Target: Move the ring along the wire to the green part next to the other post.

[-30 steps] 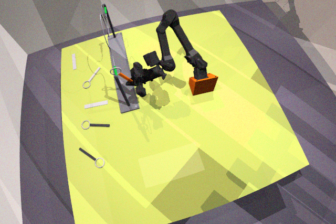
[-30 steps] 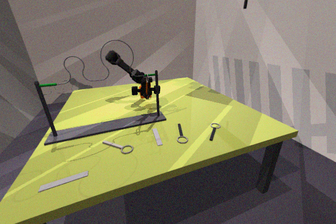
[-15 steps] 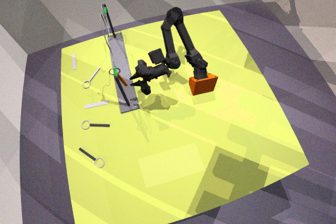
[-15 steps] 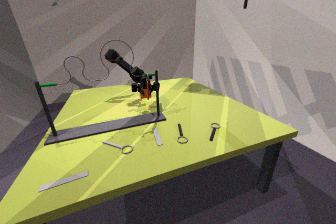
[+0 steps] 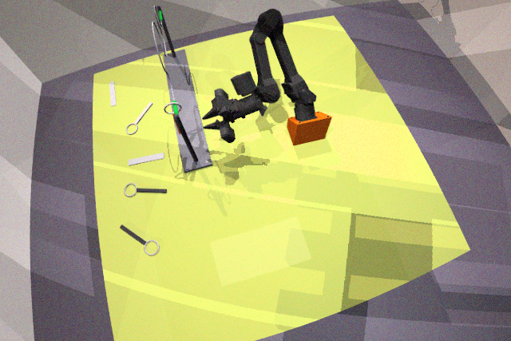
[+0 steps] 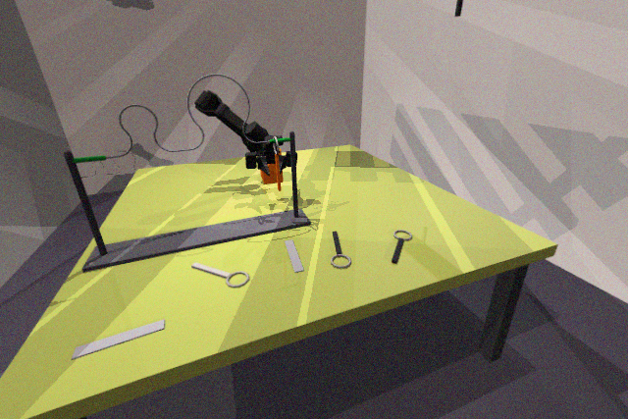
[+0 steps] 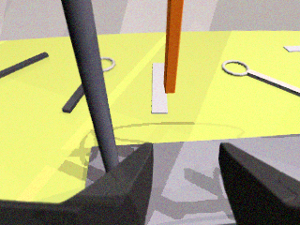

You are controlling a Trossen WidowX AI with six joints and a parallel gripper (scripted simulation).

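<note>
The ring (image 5: 164, 109) (image 6: 276, 143) hangs around the green part (image 5: 176, 109) (image 6: 286, 139) beside the near post (image 5: 186, 139) (image 6: 293, 176) (image 7: 91, 75). Its orange handle (image 5: 177, 124) (image 6: 279, 171) (image 7: 173, 47) hangs down, roughly upright. The ring is out of the wrist view. My gripper (image 5: 204, 122) (image 7: 186, 151) is partly open and empty, on the robot's side of the handle. The handle's lower end shows beyond and above the fingertips in the wrist view, with a gap. The other green part (image 5: 160, 15) (image 6: 90, 158) is at the far post (image 6: 86, 201).
The thin grey wire (image 6: 137, 105) loops between the green parts above the grey base plate (image 5: 193, 122) (image 6: 202, 239). Loose flat ring tools, such as a white one (image 5: 142, 116) and a black one (image 5: 151, 190), and pale strips (image 5: 146, 159) lie beyond the base plate.
</note>
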